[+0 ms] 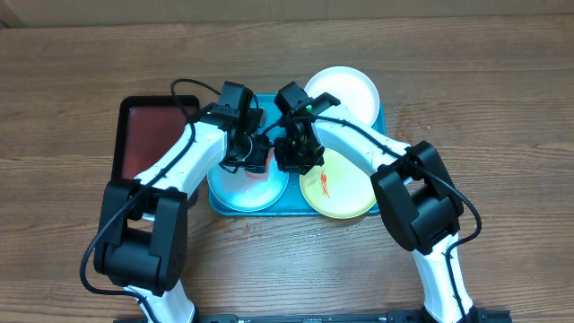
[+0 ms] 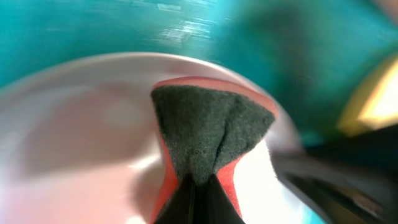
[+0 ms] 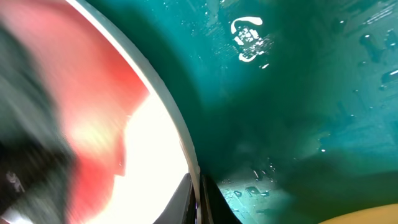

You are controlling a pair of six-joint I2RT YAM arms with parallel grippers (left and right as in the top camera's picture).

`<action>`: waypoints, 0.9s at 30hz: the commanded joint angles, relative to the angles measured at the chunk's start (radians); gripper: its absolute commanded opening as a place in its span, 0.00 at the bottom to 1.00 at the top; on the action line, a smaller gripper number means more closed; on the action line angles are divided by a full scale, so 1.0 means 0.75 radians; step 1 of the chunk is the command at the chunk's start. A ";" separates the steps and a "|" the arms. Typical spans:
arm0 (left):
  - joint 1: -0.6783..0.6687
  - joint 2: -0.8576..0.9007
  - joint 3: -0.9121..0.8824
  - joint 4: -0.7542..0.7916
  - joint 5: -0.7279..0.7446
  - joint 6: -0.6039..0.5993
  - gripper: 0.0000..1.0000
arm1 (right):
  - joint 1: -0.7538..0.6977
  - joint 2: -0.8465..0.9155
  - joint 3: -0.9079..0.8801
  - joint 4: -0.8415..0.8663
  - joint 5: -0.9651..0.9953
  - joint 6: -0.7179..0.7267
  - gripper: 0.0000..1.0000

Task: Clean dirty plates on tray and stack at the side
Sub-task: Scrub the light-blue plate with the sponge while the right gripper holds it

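Counting three plates (image 1: 345,90), one tray (image 1: 289,207); left claw (image 2: 196,199) clenching one sponge (image 2: 211,134), right claw (image 3: 198,202) pinching blue plate (image 1: 238,190) rim.

black tray (image 1: 143,135), sponge (image 2: 211,130), wooden table (image 1: 502,90)

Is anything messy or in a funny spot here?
Yes. The yellow-green plate has a red-orange smear in its middle, so it looks dirty. The white plate sticks out past the far edge of the tray. The tray is also wet, with drops on it.
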 commanded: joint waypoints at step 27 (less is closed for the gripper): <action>-0.082 0.008 -0.015 -0.201 0.150 -0.111 0.04 | 0.034 0.066 -0.041 -0.002 0.002 0.002 0.04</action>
